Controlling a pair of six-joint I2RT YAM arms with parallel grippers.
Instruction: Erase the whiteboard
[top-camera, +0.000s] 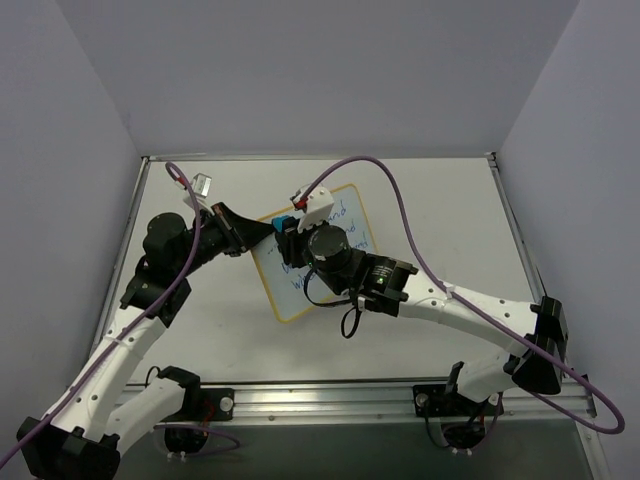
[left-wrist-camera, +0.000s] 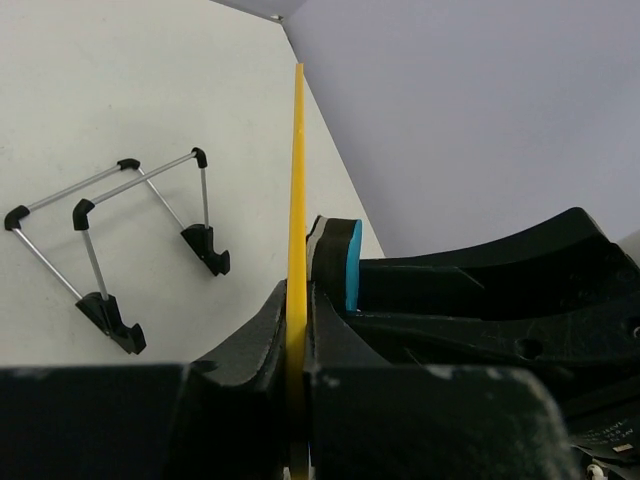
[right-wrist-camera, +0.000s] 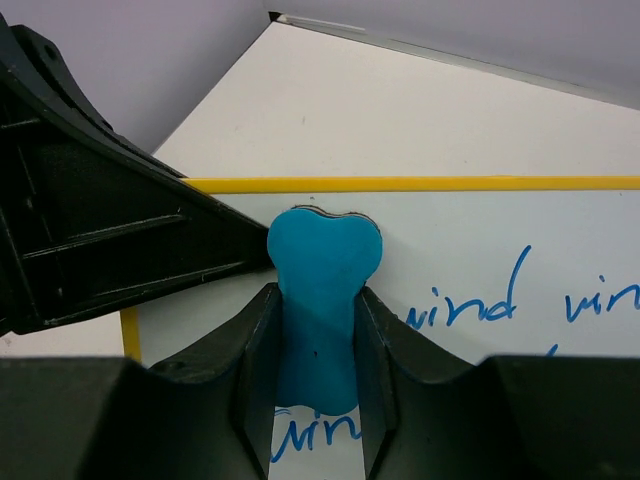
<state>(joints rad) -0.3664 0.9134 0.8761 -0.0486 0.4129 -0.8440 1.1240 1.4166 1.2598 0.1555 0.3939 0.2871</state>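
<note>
The whiteboard's (right-wrist-camera: 560, 250) left edge is pinched by the stretched-out left gripper (left-wrist-camera: 297, 300). A blue eraser (right-wrist-camera: 325, 250) is squeezed by the right gripper (right-wrist-camera: 315, 310), just beside the board's far edge. Blue writing is seen further right.

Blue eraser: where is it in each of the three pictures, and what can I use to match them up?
Top external: the blue eraser sits at centre, near the whiteboard's upper left corner.
Left wrist: blue eraser at centre, just right of the edge-on yellow frame.
Right wrist: blue eraser lower centre, held in the right hand.
Shared landmark: the yellow frame.
</note>
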